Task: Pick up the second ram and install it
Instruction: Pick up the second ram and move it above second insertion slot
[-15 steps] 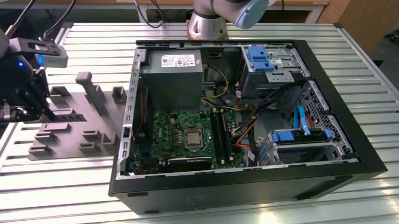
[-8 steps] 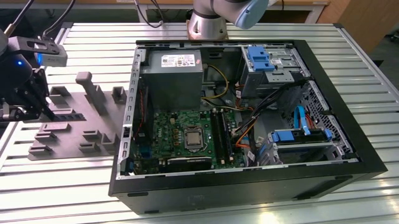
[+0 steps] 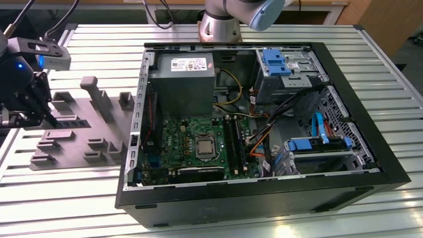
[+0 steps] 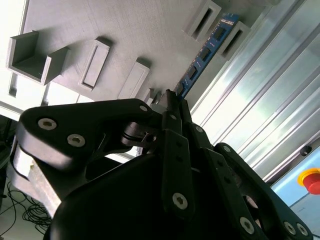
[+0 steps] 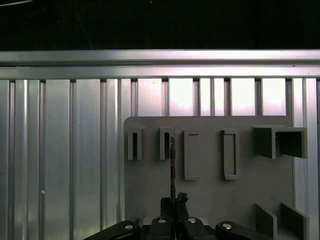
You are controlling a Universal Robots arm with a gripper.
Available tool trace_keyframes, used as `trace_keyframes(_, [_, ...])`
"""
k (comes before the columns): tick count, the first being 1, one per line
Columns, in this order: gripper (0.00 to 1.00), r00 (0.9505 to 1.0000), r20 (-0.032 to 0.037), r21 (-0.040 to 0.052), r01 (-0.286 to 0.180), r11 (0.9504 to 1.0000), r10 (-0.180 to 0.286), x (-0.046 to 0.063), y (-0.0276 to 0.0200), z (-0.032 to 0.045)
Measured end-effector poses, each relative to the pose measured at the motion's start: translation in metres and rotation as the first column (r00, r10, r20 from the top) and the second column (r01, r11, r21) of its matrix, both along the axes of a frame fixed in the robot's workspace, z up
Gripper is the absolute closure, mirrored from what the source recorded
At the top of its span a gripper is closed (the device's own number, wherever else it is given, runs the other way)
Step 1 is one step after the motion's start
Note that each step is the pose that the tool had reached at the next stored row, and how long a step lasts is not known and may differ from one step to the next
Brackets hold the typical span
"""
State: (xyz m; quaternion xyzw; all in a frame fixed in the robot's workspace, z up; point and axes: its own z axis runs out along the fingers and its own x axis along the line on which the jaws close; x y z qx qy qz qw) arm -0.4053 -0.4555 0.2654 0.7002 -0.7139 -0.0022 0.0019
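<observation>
My gripper [image 5: 173, 202] hung low over the grey fixture tray [image 5: 147, 192], at the exterior view's left. My jaws were drawn nearly together, clamped on the near end of the second ram [image 4: 206, 49]. The stick was held in the air above the tray, long edge down. It ran straight away from my fingertips [image 4: 176, 106], and its far end was just beside a small upright bracket [image 5: 166, 143].

In the first wrist view, shallow rectangular recesses [image 5: 229, 154] lay on one side of the stick and a second bracket on the other, none touching it. Past the tray's rim the ribbed metal table [image 5: 60, 150] ran open to its rail.

In the exterior view a tall post [image 3: 90, 89] rose from the tray between me and the open computer case [image 3: 264, 201], which stood well apart on the exterior view's right.
</observation>
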Motion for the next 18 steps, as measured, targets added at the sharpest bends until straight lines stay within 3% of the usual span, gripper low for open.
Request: trace_keyframes(18, [0.86, 1.0, 0.0001, 0.0, 0.0, 1.0, 0.0, 0.0, 0.0008, 0.0144])
